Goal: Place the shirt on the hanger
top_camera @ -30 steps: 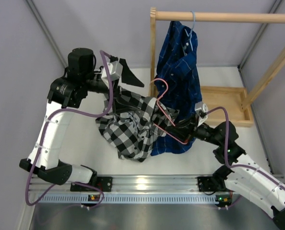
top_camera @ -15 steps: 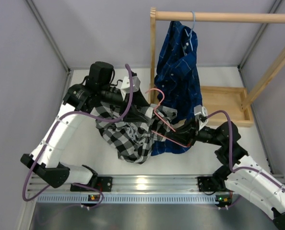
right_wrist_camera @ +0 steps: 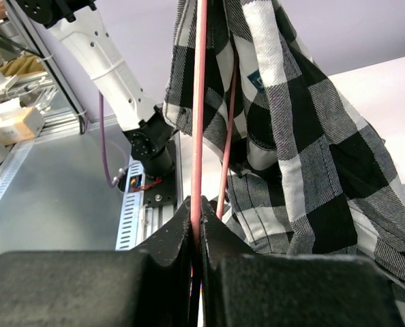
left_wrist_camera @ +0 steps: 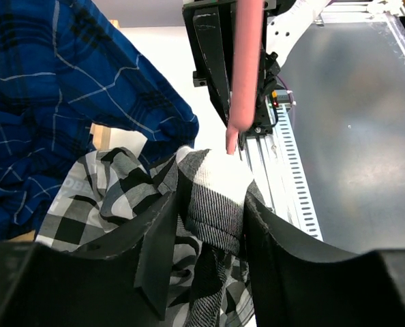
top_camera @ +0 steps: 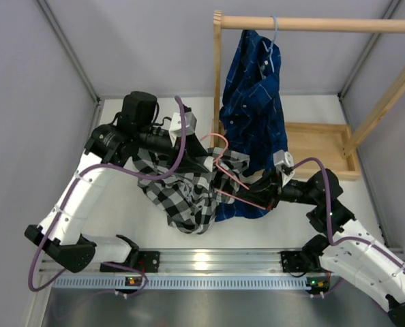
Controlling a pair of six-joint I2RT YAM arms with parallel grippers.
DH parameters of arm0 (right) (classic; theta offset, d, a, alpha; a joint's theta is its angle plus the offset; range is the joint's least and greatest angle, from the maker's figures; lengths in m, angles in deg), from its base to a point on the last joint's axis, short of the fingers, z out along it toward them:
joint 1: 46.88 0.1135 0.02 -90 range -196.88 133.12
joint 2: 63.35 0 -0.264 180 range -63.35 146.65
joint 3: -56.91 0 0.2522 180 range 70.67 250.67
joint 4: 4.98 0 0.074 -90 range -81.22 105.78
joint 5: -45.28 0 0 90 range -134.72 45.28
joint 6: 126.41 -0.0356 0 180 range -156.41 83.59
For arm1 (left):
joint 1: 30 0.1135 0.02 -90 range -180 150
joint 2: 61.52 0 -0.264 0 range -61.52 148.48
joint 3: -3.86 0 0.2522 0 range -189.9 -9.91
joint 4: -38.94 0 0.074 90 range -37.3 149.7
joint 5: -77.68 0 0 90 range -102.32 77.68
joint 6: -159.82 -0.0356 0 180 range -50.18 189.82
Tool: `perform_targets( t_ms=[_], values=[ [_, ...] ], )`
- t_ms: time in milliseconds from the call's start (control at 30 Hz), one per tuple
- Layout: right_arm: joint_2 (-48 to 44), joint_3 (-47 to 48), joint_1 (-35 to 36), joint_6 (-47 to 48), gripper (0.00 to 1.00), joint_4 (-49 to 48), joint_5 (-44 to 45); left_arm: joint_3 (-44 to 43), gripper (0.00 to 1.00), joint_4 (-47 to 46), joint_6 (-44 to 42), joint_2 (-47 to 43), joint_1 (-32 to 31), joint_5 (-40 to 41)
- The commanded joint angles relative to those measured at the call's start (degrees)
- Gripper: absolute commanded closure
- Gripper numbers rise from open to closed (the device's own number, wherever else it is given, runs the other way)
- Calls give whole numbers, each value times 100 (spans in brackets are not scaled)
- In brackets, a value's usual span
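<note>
Black fingers of the right claw (right_wrist_camera: 197,204) are pressed flat together on a straight run of the hanger (right_wrist_camera: 200,102), pinching the thin pink wire between their tips. From that grip the wire rises up and away, and a second pink strand runs just beside it. The shirt (right_wrist_camera: 305,157) is draped over the wire, its large black-and-white checks hanging in loose folds to the right of the claw in the wrist view.

The left claw (left_wrist_camera: 209,201) sits on the opposite side of the bundle. Its two fingers stand on either side of a raised fold of the checked cloth, closing around it but not yet gripping the shirt. Just beyond that fold the blunt pink end of the hanger points down at the cloth.

Seen from above, both claws meet at the middle of the bench (top_camera: 121,204), the hanger's hook sticking up between them. Most of the shirt is bunched and trails down toward the near left, resting on the white surface. Directly behind it hangs a dark blue plaid shirt (top_camera: 253,116) on a light blue hanger (top_camera: 274,41), hooked over a wooden rail (top_camera: 318,24) at the far right. The rail's wooden base (top_camera: 322,146) lies on the bench to the right.
</note>
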Motion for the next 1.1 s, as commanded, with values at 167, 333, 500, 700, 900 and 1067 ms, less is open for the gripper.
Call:
perform_targets(
  t_ms=[167,333,500,700,900,1067],
  values=[
    [-17,626,1,338,100,-412,-440,212,57,-71,-107,-165,-84,-372],
    [-61,696,1,505,100,-272,-450,256,100,-63,-99,-245,-93,-311],
    [-52,819,1,628,100,-78,-319,370,100,-63,-239,-385,-93,-329],
    [-245,1021,1,874,12,895,935,318,100,-158,4,-631,-93,478],
    [-1211,776,1,376,0,2145,3134,983,100,-1133,1419,-1341,-93,2517],
    [-1407,565,9,-12,3,2331,2944,1802,100,-2397,2141,-2203,-93,3151]
  ],
)
